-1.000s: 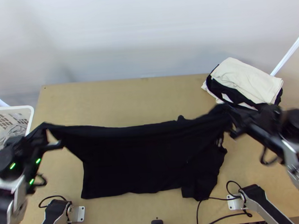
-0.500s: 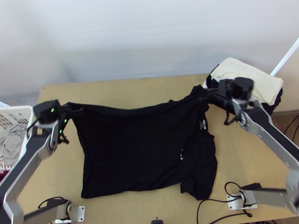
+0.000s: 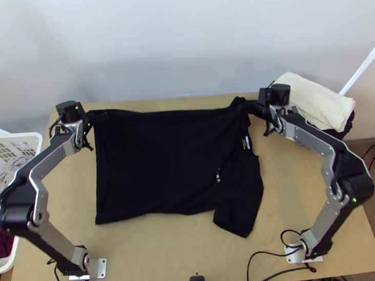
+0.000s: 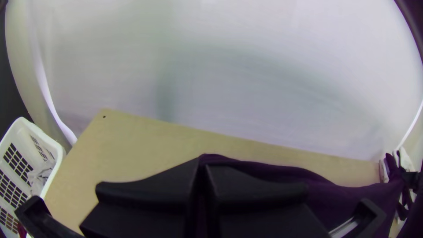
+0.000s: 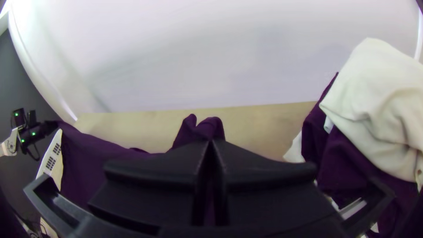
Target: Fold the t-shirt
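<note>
Top view: black shirt (image 3: 158, 158) spread on the table (image 3: 300, 209), with one sleeve (image 3: 238, 209) angled toward the near edge. Number of layers hard to tell in such dark cloth. At the shirt's far left corner, left gripper (image 3: 97, 116), closed on the fabric; at the far right, right gripper (image 3: 246, 104), closed on a bunched bit. In the left wrist view, shirt's edge pinched at the tips of the left gripper (image 4: 203, 163), much cloth hidden behind black fingers. In the right wrist view, two small peaks of fabric just beyond the right gripper (image 5: 210, 143), the held part hidden. Basket (image 3: 20, 135) cut off at the left edge. At far right, white cloth (image 3: 316, 100) on black cloth (image 3: 349, 125), partly covered by the right arm (image 3: 310, 134).
</note>
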Motion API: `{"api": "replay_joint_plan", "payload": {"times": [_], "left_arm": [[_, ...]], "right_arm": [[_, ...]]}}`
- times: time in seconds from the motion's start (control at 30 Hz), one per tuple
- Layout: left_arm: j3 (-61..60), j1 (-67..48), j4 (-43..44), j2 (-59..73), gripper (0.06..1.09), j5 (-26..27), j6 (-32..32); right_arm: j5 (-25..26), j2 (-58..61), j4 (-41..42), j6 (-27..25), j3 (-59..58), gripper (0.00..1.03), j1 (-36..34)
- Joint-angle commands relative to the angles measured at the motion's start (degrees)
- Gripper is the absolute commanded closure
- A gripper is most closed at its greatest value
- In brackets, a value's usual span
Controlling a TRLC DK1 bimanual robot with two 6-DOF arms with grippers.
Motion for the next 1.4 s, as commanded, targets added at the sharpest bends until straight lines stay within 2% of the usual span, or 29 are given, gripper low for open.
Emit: {"api": "replay_joint_plan", "payload": {"times": [0.0, 0.03, 0.1, 0.13, 0.2, 0.23, 0.4, 0.47, 0.57, 0.67, 0.83, 0.97, 1.0, 1.13, 1.27, 1.37], "left_arm": [[5.61, 1.18, -0.05, 3.67, 1.03, -0.74, -2.09], [7.19, 1.18, -2.77, 4.28, 0.92, -0.57, -2.18], [8.95, 1.0, -6.2, 4.63, 0.5, -0.66, -2.26], [9.48, 0.74, -7.69, 4.19, 0.37, -0.66, -2.26], [9.56, 0.48, -7.96, 2.79, 0.21, -0.74, -2.35], [9.65, 0.48, -8.13, 1.91, 0.18, -0.74, -2.35], [11.32, 1.62, -8.75, -1.34, 0.15, -0.74, -4.37], [12.55, 1.88, -11.56, -2.57, 0.15, -0.83, -3.93], [13.96, 2.15, -17.45, -5.21, 0.15, 0.66, -2.18], [13.96, 1.88, -24.92, -9.25, 0.15, 1.01, 3.01], [6.14, 1.53, -28.35, -19.27, 0.17, 1.72, 12.76], [-0.28, 2.06, -35.56, -26.48, 0.2, 6.73, 17.95], [-1.69, 2.06, -37.93, -28.24, 0.21, 7.34, 18.92], [-6.34, 3.38, -52.69, -33.95, 0.24, 16.13, 23.05], [-15.4, 3.38, -59.37, -39.93, 0.25, 16.57, 27.35], [-20.85, 3.11, -62.8, -43.44, 0.25, 16.57, 26.83]], "right_arm": [[1.09, 2.23, 0.83, 1.98, 4.08, 0.89, 0.17], [1.26, 2.15, 0.83, 1.98, 4.44, 0.73, 0.26], [2.76, 2.23, -0.58, 1.98, 5.58, 0.39, 0.79], [3.02, 2.32, -2.69, 1.98, 6.72, 0.26, 0.87], [3.99, 2.5, -7.61, 2.07, 9.09, 0.07, 1.14], [4.25, 2.41, -9.37, 2.24, 10.06, 0.04, 1.22], [5.66, -3.22, -11.04, 4.53, 9.62, 0.04, 1.22], [5.66, -6.64, -14.9, 5.93, 9.8, 0.04, 1.31], [5.66, -11.92, -21.32, 7.6, 9.88, 0.04, 1.84], [5.66, -17.81, -28.53, 9.54, 9.18, 0.04, 2.1], [5.66, -28.09, -37.23, 10.94, 5.49, 0.04, 2.37], [5.66, -32.83, -46.63, 10.94, 3.38, 0.04, 2.02], [5.57, -34.33, -47.25, 10.86, 2.06, 0.04, 1.93], [5.04, -39.69, -48.21, 10.86, -3.21, 0.04, 1.49], [4.52, -42.85, -49.45, 11.29, -6.02, 0.04, 1.4], [3.99, -44.35, -50.24, 12.17, -7.52, 0.04, 1.58]]}}
